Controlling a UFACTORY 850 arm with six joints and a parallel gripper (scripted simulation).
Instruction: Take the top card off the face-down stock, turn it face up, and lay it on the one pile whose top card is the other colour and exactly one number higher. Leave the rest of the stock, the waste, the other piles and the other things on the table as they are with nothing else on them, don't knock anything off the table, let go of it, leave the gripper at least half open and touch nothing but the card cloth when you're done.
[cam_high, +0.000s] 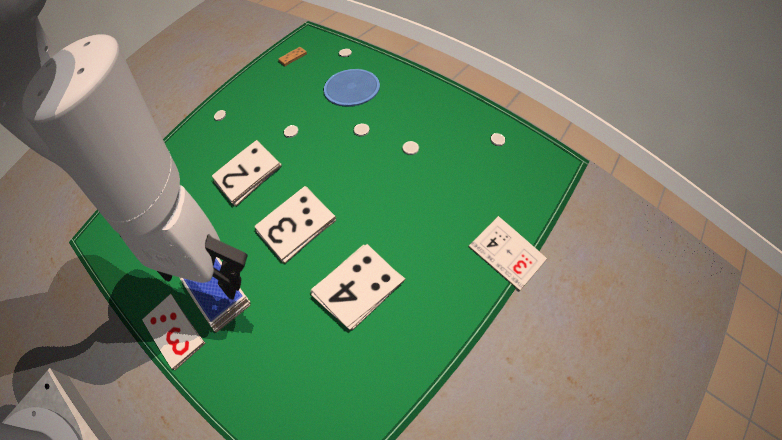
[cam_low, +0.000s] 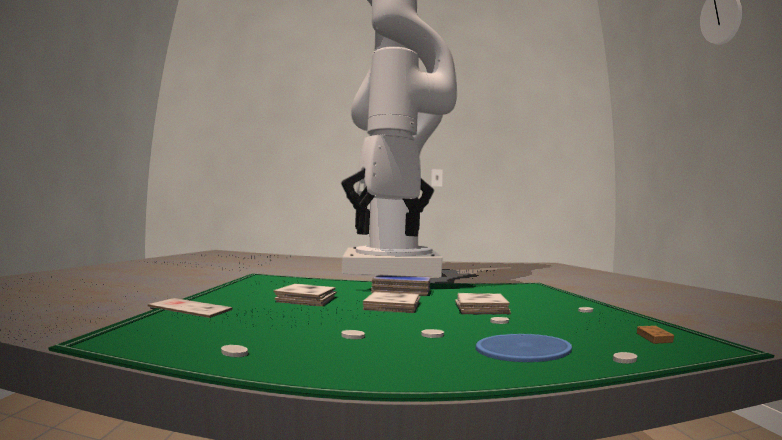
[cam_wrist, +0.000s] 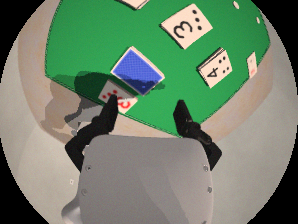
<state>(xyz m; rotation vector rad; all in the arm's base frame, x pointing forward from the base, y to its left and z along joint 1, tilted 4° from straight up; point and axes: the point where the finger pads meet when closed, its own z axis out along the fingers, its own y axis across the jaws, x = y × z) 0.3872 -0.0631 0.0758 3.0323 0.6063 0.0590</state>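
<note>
The face-down blue stock is a squared stack. The waste beside it shows a red 3. Three face-up piles show black numbers: the 2 pile, the 3 pile and the 4 pile. My gripper is open and empty, pointing down high above the stock area. In the top view its near finger covers part of the stock. The waste is hidden in the exterior view.
A rule card lies over the cloth's edge. A blue disc, several white counters, one of them a far counter, and an orange domino lie beyond the piles.
</note>
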